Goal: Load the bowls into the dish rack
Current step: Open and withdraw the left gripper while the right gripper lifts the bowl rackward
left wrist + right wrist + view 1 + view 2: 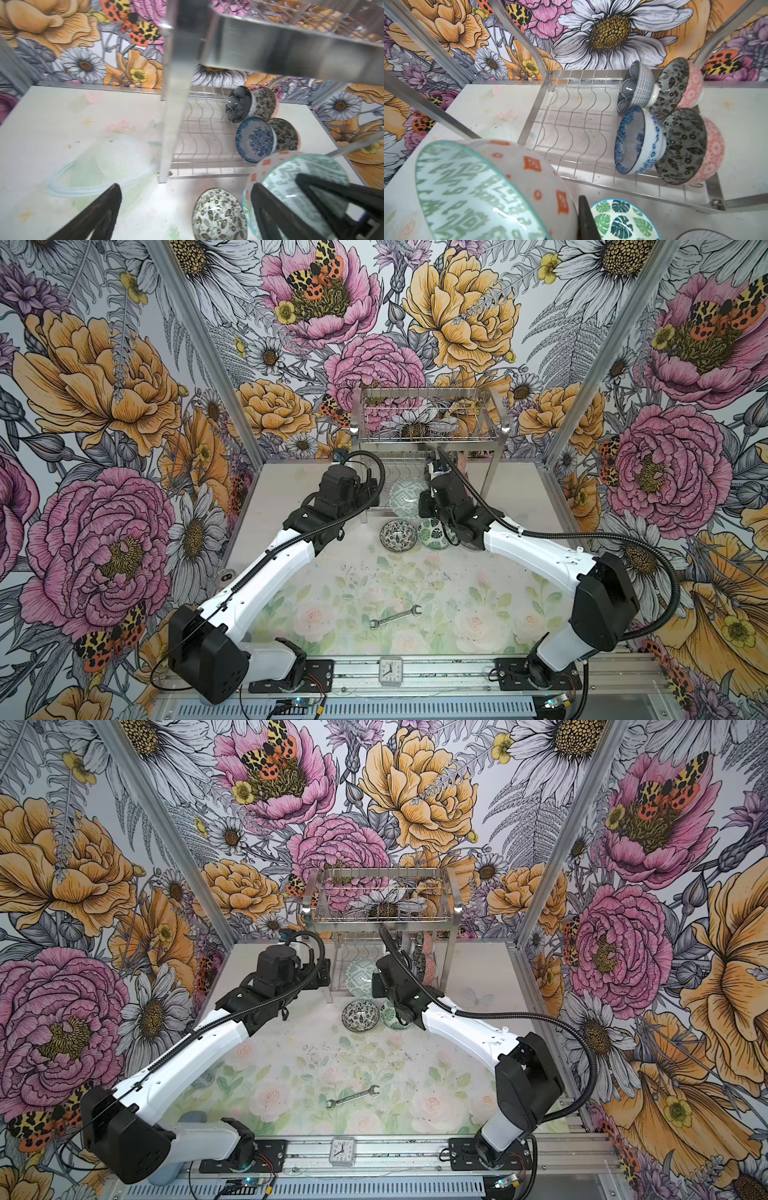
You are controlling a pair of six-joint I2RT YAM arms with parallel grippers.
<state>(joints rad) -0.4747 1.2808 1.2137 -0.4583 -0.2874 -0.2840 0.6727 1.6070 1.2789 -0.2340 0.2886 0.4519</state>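
Note:
My right gripper (576, 217) is shut on the rim of a green-patterned bowl (471, 193) with orange marks outside. It holds the bowl tilted in front of the dish rack (428, 435). My left gripper (186, 187) stands wide open beside that bowl (301, 182), one finger close to its rim. Under it, a black-and-white floral bowl (220, 216) sits on the table. A green leaf bowl (620, 220) sits next to it. Several bowls stand on edge at one end of the rack's lower shelf (577, 133), among them a blue-white one (637, 141) and a grey-striped one (636, 87).
The rack's flat leg (176, 104) rises just ahead of my left gripper, with the upper basket (291, 52) overhead. A wrench (395, 616) lies mid-table and a small clock (390, 670) sits at the front rail. Another grey bowl's edge (695, 234) shows under the right arm.

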